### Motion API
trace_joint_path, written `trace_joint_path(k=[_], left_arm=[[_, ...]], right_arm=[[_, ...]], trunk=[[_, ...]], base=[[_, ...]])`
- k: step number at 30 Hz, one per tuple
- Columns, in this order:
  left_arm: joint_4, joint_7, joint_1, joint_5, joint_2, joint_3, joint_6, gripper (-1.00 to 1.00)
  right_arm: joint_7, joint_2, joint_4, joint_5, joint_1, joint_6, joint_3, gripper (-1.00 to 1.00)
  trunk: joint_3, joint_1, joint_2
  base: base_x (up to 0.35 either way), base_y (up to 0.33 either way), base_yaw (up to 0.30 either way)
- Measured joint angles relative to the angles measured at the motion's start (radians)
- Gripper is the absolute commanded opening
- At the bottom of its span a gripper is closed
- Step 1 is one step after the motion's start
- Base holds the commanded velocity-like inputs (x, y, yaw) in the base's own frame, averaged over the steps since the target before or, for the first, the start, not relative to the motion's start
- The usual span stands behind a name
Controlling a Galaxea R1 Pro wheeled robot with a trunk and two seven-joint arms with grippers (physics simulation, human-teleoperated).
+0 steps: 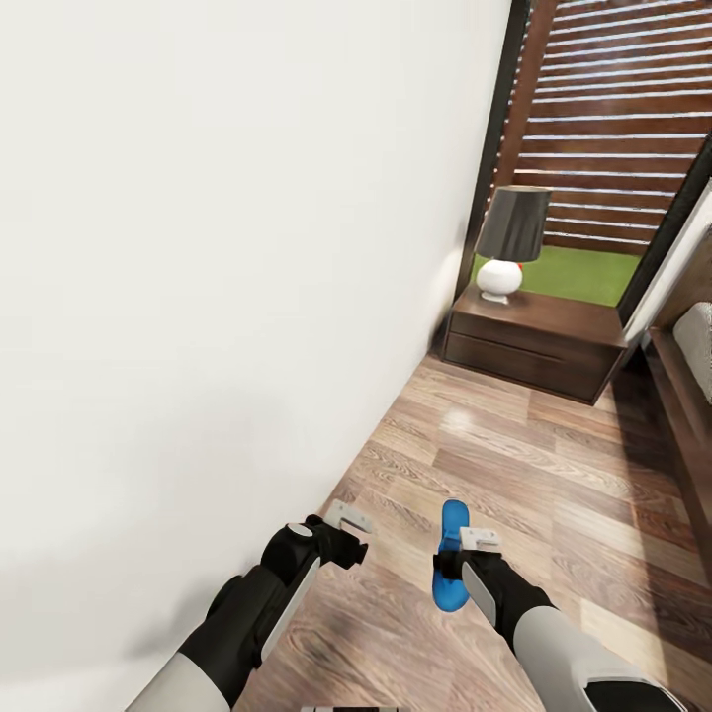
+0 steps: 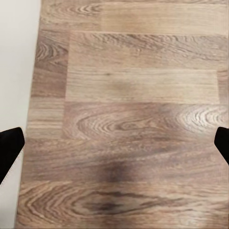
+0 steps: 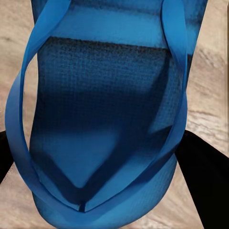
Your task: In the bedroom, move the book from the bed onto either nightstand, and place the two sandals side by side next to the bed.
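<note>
— Closest to the lens, what do we have?
— Blue sandal (image 3: 102, 119), toe straps up, seen at close range from the right wrist; the right hand (image 1: 473, 550) hangs directly over it above the wood-plank floor (image 1: 554, 465), dark fingers (image 3: 202, 181) on either side of the sole. They grasp it

— And the left hand?
— Left hand (image 1: 348, 524) is released, fingers spread wide over bare planks, close to the white wall (image 1: 218, 297)

— Where does the furniture stand?
— Further back, a dark wood nightstand (image 1: 534, 341) sits against the wall below the dark-framed window (image 1: 603, 129), carrying a lamp (image 1: 509, 242) with a dark shade and white base. An edge of the bed (image 1: 692, 386) shows at the far right, well apart from the sandal
</note>
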Motion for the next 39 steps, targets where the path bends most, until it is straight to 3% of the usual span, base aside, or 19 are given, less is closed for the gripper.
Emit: trace_joint_path(k=[39], left_arm=[[0.0, 0.005, 0.0, -0.001, 0.0, 0.0, -0.003, 1.0]], right_arm=[[0.0, -0.001, 0.001, 0.002, 0.002, -0.001, 0.0, -1.0]], trunk=[[0.15, -0.024, 0.023]], base=[[0.0, 0.0, 0.0]])
